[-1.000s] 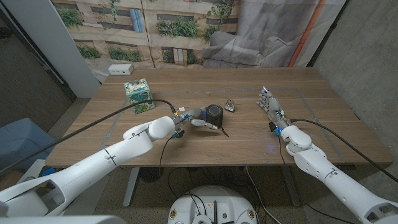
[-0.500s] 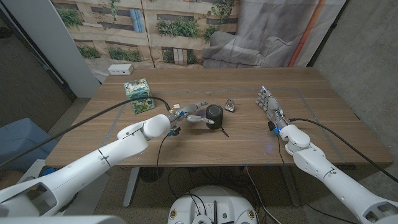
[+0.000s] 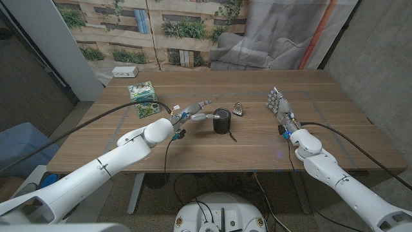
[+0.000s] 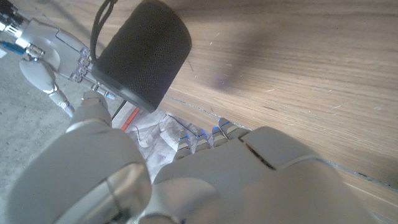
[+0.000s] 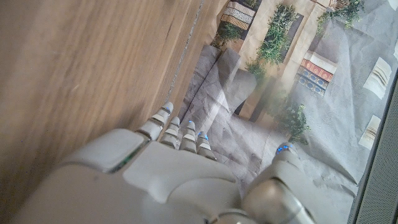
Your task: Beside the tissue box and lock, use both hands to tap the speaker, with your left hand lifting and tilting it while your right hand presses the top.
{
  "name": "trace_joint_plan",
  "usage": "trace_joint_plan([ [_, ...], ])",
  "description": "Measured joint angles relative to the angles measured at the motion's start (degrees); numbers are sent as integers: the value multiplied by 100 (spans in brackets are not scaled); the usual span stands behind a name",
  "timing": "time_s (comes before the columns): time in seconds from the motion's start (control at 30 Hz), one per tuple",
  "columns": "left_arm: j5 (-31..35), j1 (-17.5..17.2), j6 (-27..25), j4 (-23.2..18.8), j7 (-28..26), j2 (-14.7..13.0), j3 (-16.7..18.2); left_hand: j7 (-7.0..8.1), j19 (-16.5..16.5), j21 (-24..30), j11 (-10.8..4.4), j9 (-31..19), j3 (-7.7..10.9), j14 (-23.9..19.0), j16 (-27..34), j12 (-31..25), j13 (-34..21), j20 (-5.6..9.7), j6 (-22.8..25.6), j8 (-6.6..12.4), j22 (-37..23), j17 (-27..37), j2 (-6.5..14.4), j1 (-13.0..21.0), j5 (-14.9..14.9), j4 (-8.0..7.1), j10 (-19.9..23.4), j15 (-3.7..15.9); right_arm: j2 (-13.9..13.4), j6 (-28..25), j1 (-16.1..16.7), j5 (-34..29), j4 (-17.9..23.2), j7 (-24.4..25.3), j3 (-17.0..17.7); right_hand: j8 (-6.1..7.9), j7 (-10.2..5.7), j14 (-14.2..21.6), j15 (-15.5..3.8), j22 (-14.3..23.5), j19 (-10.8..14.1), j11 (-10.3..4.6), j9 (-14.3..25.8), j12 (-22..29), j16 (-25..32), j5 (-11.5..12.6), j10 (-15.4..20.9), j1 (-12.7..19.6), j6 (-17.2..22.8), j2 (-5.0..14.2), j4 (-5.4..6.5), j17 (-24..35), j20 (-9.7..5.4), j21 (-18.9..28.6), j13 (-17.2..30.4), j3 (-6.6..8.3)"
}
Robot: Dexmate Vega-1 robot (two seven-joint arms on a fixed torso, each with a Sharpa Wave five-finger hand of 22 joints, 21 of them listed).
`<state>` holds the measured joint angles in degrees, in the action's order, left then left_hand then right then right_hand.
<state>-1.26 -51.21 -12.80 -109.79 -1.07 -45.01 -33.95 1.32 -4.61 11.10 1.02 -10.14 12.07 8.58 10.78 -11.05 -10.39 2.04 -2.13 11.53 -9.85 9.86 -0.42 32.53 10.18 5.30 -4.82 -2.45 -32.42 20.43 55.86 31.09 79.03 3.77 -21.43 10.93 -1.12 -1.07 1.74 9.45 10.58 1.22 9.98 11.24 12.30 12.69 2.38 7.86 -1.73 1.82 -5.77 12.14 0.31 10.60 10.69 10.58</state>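
Observation:
The speaker (image 3: 222,120), a dark fabric cylinder with a black strap (image 3: 231,136), stands on the wooden table (image 3: 193,151) near its middle. My left hand (image 3: 193,114) is just to its left with fingers spread; the thumb tip is over the speaker's top edge and nothing is gripped. The left wrist view shows the speaker (image 4: 143,53) close up beyond my left hand (image 4: 180,180), the thumb tip at its top edge. The small metal lock (image 3: 237,109) lies right behind the speaker. The green tissue box (image 3: 143,98) sits at the far left. My right hand (image 3: 279,104) stands open, well right of the speaker.
A white box (image 3: 125,71) rests at the table's far left corner. A black cable (image 3: 129,112) runs along my left arm. Grey cloth and a printed backdrop hang behind the table. Bare wood lies between the speaker and my right hand.
My left hand has risen and drawn back slightly to the left, its open fingers moving away from around the speaker. The speaker and right hand have hardly moved.

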Motion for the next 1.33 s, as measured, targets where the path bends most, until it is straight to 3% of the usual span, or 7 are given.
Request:
trace_joint_plan([
  [0.23, -290, -192, 149, -17, -283, 33, 198, -23, 157, 43, -42, 0, 6, -143, 4, -44, -1, -7, 148, 0, 0, 0, 148, -193, 0, -89, 165, 83, -2, 37, 37, -30, 66, 58, 23, 0, 10, 1, -1, 0, 0, 0, 0, 0, 0, 0, 0, -30, 52, 30, 0, 0, 0, 0, 0, 0],
  [0.47, -468, -318, 328, 18, -537, 58, 350, -20, 235, 43, -31, 0, 22, -235, 4, -44, -1, -31, 184, 0, 0, 0, 380, -425, 23, -218, 215, 113, -3, 75, 39, -86, 105, 97, 36, 0, 42, 51, -52, -12, 50, 11, 0, 0, 28, 25, 52, -84, 83, 83, 24, 26, -93, 0, 0, -24],
  [0.6, -558, -386, 525, 167, -688, 122, 464, -20, 235, 43, -31, 0, 37, -234, 4, -44, -1, -31, 184, 0, 0, 0, 500, -544, 23, -279, 215, 113, -6, 119, -10, -182, 81, 113, 30, 0, 43, 68, -69, -12, 64, 20, 0, 1, 28, 25, 104, -204, 81, 39, 89, 26, -107, 0, 0, -21],
  [0.93, -730, -498, 1143, 556, -1020, 315, 624, -20, 235, 43, -51, 29, 55, -290, 4, -44, -1, -30, 184, -40, 0, 0, 633, -677, 55, -342, 235, 106, 70, 244, -76, -353, -23, 243, -4, 0, 115, 112, -113, -12, 103, -30, 0, 23, 28, 46, 154, -315, 50, 153, 128, 26, -145, 0, 0, -62],
  [1.33, -993, -513, 1858, 1263, -1227, 772, 711, -83, 235, 6, -145, 28, 90, -371, 3, -43, -2, -30, 247, -40, -1, 1, 822, -865, 67, -425, 265, 127, 165, 201, -91, -368, 46, 441, 7, 0, 165, 111, -113, -11, 123, -16, -12, 23, 28, 67, 221, -362, 145, 199, 175, 40, -166, 0, 0, -62],
])
